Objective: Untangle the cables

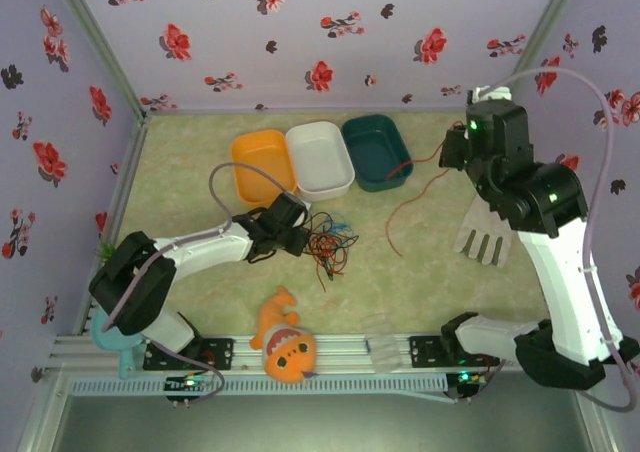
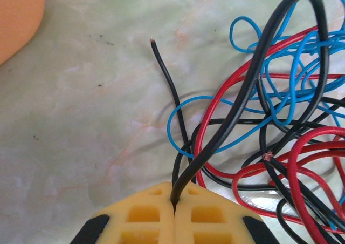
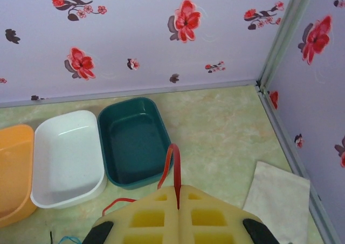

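A tangle of red, black and light blue cables (image 1: pixel 325 242) lies on the table in front of the tubs. My left gripper (image 1: pixel 297 234) sits at its left edge. In the left wrist view this gripper (image 2: pixel 174 200) is shut on the black cable (image 2: pixel 253 76), which arches up over the red cable (image 2: pixel 215 109) and blue cable (image 2: pixel 178 112) loops. My right gripper (image 1: pixel 452 152) is raised at the right, near the teal tub. It (image 3: pixel 178 192) is shut on a red cable (image 3: pixel 173 157), and that strand (image 1: pixel 410 197) hangs down and trails towards the table.
Orange tub (image 1: pixel 262 162), white tub (image 1: pixel 320 157) and teal tub (image 1: pixel 375 150) stand in a row at the back. A grey cloth (image 1: pixel 485 234) lies to the right. An orange plush fish (image 1: pixel 285 342) rests at the near edge. Flowered walls enclose the table.
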`<action>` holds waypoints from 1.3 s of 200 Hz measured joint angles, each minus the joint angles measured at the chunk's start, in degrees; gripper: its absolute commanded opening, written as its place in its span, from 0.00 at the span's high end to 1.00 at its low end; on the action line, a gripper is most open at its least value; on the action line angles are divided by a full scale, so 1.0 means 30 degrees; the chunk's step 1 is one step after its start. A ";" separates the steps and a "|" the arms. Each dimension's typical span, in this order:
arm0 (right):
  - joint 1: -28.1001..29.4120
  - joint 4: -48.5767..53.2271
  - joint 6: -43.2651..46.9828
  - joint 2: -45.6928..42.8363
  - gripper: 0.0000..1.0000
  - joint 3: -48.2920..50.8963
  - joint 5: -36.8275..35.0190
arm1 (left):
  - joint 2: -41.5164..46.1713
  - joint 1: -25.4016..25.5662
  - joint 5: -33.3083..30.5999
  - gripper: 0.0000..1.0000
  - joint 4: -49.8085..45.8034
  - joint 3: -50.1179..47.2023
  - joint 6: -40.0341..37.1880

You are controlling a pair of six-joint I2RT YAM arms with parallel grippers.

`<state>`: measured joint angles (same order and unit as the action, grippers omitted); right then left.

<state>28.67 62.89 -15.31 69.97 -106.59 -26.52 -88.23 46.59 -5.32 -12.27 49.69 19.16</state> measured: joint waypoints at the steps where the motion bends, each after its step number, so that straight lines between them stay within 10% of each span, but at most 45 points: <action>1: 0.0000 -0.0015 0.0015 0.0044 1.00 -0.0015 0.0015 | 0.0015 0.0000 0.0000 0.97 0.0000 -0.0007 0.0000; 79: -0.0306 -0.4371 0.1530 0.5493 1.00 -0.2900 0.0437 | 0.1195 0.0000 0.1005 0.83 0.0590 -0.0678 0.0022; 260: -0.3344 -0.8298 0.2055 1.6087 1.00 -0.6863 0.2718 | 0.1020 0.0000 0.1501 0.91 0.1530 -0.0707 0.0073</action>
<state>18.63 38.00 -9.15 118.24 -127.17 -18.37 -85.17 46.59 -0.82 -7.68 47.57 19.38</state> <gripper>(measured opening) 0.046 0.100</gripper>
